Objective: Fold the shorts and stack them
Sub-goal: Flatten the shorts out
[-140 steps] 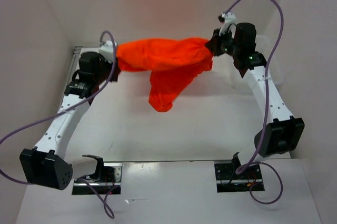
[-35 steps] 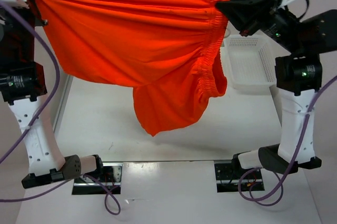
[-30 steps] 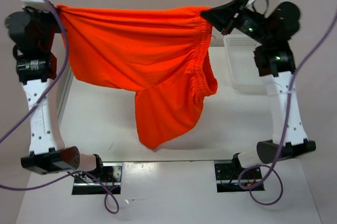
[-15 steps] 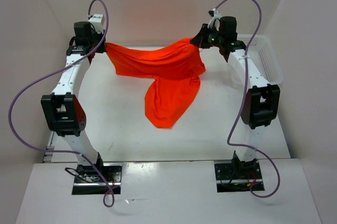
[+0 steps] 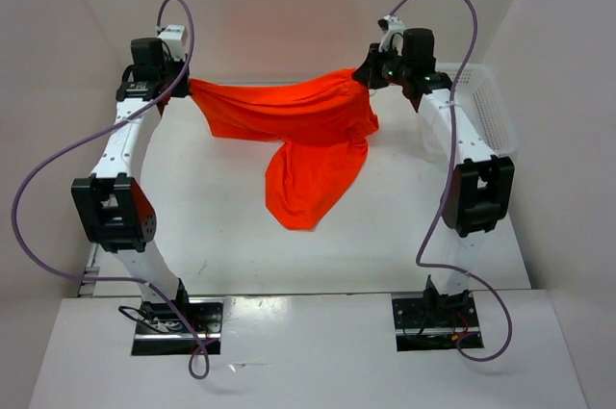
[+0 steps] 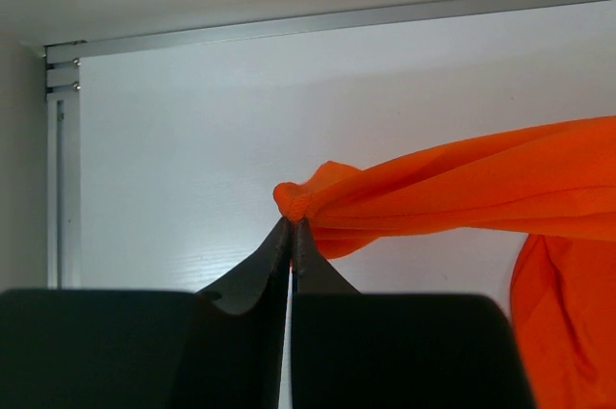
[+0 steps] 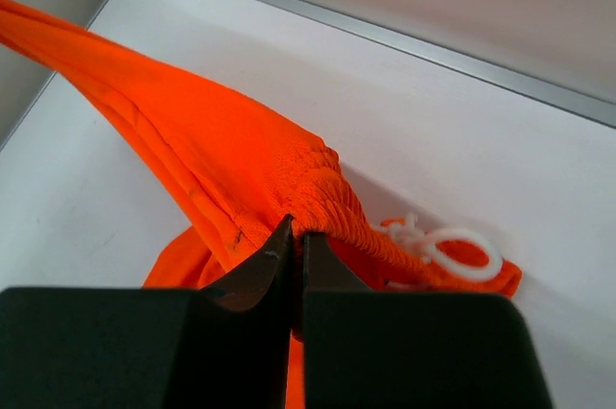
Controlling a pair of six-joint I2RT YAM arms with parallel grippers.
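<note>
The shorts (image 5: 289, 125) hang stretched in the air over the far part of the table (image 5: 221, 236). One leg droops toward it, and from here I can't tell whether its tip touches the surface. The left gripper (image 6: 291, 228) is pinched tight on a bunched corner of the cloth. The right gripper (image 7: 294, 234) is clamped on the gathered waistband, just beside a white drawstring loop (image 7: 460, 243). A white basket (image 5: 486, 111) sits at the far right, partly hidden behind the right arm (image 5: 452, 135).
</note>
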